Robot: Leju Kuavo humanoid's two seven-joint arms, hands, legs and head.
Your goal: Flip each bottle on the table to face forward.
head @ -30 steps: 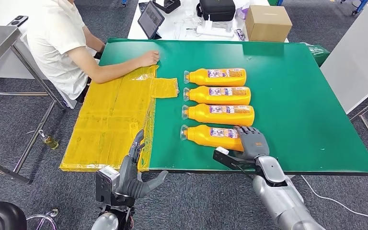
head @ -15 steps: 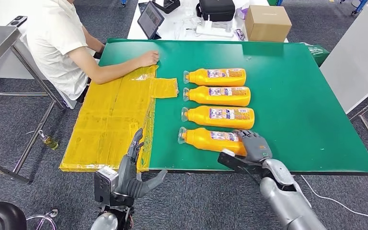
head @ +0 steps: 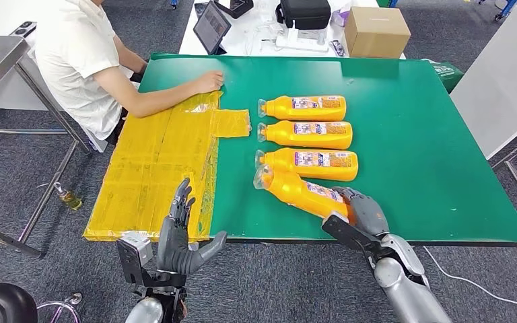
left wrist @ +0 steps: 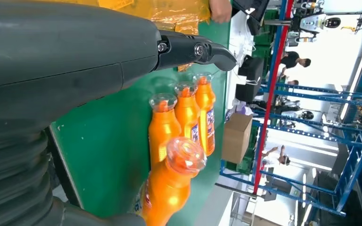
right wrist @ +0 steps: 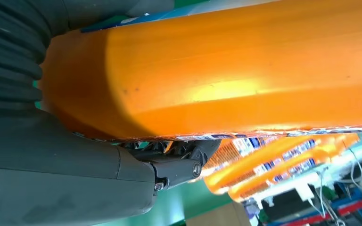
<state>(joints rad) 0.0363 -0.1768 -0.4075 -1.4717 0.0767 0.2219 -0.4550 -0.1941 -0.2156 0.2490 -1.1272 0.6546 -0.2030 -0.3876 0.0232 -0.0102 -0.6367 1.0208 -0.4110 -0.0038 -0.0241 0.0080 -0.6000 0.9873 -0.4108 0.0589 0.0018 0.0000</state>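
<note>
**Turning the nearest bottle without upsetting the row**

In the head view the right hand (head: 362,210), at lower centre-right of the frame, grips the base end of the nearest bottle (head: 301,190). That bottle is held slanted off the bench, with its clear cap pointing up-left, raised clear of the cap end of the third bottle (head: 312,163) just beyond it. The right wrist view shows the orange body clasped between the thumb and the dark fingers (right wrist: 179,165), so the hold looks firm. The left hand (head: 178,239) hovers off the bench edge at lower left with its fingers spread wide, holding nothing.

Three more bottles lie parallel in mid-frame, caps to the left and labels up: the third, the second bottle (head: 307,134) and the far bottle (head: 305,108). A person sits at upper left, one hand (head: 209,81) resting on the yellow sheet (head: 158,165) that covers the left part of the green bench (head: 417,155).

The step in hand appears to be the flip of the nearest bottle. To do it well, the cap end should probably stay clear of its neighbour during any roll, since a low twist here could nudge the row. A grip this near the base leaves the long neck end free to droop, so a slow wrist turn seems wise.
</note>
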